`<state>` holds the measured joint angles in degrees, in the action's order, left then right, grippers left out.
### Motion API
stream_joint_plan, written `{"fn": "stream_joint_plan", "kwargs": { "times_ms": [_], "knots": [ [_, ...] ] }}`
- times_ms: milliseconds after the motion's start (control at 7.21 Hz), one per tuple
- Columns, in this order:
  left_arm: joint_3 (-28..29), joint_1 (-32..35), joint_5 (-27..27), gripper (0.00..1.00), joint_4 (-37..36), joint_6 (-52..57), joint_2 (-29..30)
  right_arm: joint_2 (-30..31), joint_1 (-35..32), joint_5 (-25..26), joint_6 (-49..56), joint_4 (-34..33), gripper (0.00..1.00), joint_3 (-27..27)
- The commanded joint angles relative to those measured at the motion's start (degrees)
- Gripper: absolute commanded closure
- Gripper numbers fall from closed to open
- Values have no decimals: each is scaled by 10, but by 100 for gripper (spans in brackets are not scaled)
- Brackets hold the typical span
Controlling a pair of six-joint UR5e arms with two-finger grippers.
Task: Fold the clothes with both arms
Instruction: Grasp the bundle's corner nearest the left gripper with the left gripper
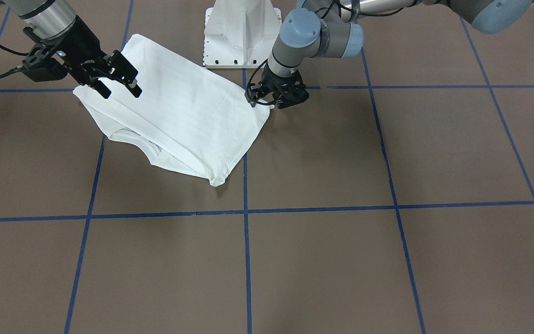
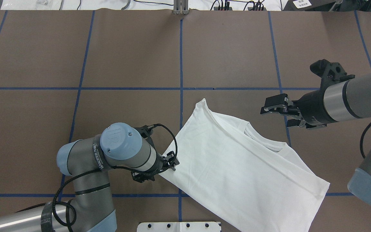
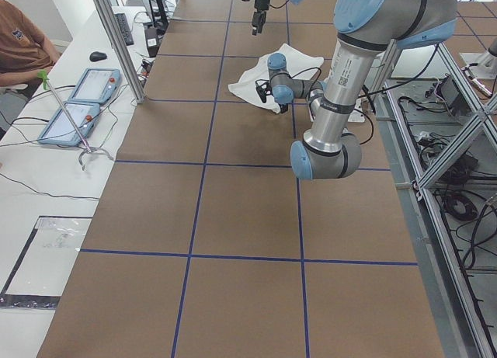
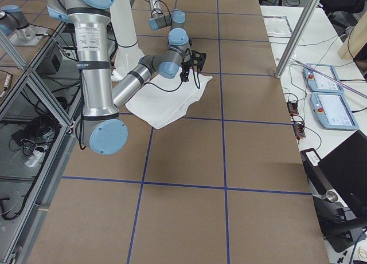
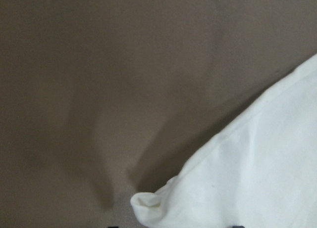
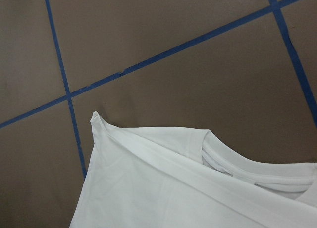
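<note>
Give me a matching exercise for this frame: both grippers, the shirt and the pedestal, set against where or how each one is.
Things:
1. left gripper
2. right gripper
3. white shirt
4. white pedestal

Places or states:
a. open, raised off the table
b. lying on the table, collar showing
c. low at the shirt's corner
d. standing at the table's robot side

Pairs: 1-c; 2-a; 3-b; 4-d

White lettering on the grey left arm [image 2: 96, 157] looks like "WANJEED". The smaller print beside it is too small to read. Raised "UR" mark on its blue joint cap [image 2: 120, 140].
</note>
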<state>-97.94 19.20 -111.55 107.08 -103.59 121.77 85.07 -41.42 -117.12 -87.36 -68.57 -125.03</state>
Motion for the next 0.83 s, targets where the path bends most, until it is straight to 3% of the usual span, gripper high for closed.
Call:
{"fn": "stream_joint_plan", "kwargs": {
  "times_ms": [0, 139, 416, 693],
  "knots": [
    [0, 1, 8, 21, 1, 1, 0, 0, -1, 1, 0, -2, 0, 0],
    [0, 1, 9, 31, 1, 1, 0, 0, -1, 1, 0, -2, 0, 0],
    [1, 1, 16, 60, 1, 1, 0, 2, -1, 1, 0, -2, 0, 4],
    [1, 1, 16, 97, 1, 2, 0, 7, -2, 1, -1, -2, 0, 4]
  ]
}}
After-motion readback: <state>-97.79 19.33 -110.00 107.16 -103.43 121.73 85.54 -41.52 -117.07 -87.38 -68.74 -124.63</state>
